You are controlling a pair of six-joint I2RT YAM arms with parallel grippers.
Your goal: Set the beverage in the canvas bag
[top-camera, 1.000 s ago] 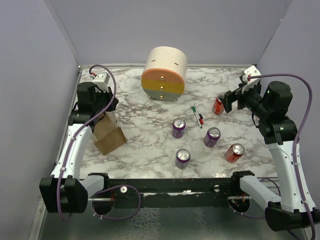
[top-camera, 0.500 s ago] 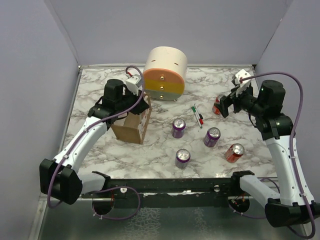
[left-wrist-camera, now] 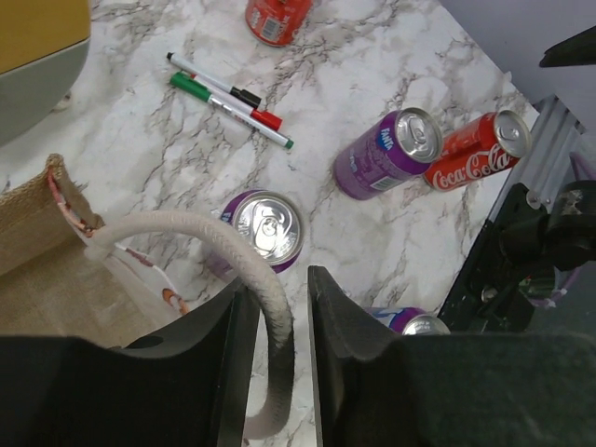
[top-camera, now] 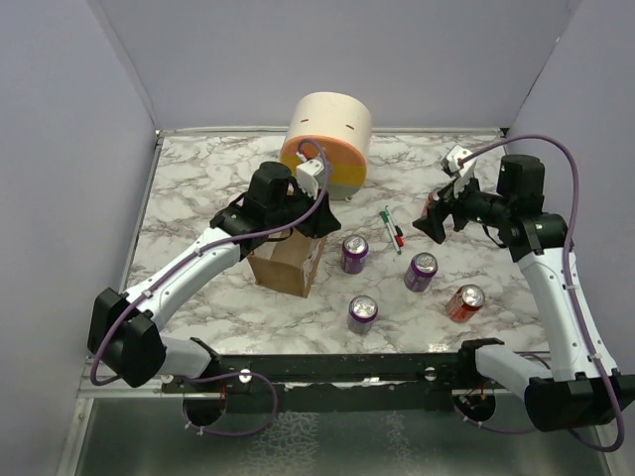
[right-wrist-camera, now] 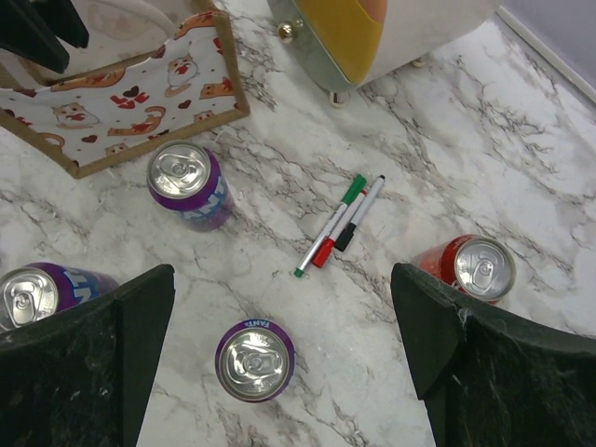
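The tan canvas bag (top-camera: 286, 264) stands at table centre, its top open and a patterned outer side showing in the right wrist view (right-wrist-camera: 140, 93). My left gripper (top-camera: 304, 190) is above it, slightly open around one cream cord handle (left-wrist-camera: 265, 289). Three purple cans stand upright to the bag's right: one (top-camera: 354, 253) right beside it, one (top-camera: 421, 270) further right, one (top-camera: 362, 312) nearer the front. A red can (top-camera: 464, 301) stands at the right front. My right gripper (top-camera: 435, 216) is wide open and empty, hovering above the table, with a purple can (right-wrist-camera: 254, 358) below its jaws.
A second red can (right-wrist-camera: 470, 270) stands at the right rear, mostly hidden under my right gripper in the top view. Three pens (top-camera: 393, 228) lie between the cans and the cream cylinder with orange-yellow drawer fronts (top-camera: 325, 147) at the back. Grey walls enclose the table.
My left gripper has carried the bag by its handle from the left side to table centre, beside a purple can. My right gripper has moved lower, still near the rear red can.
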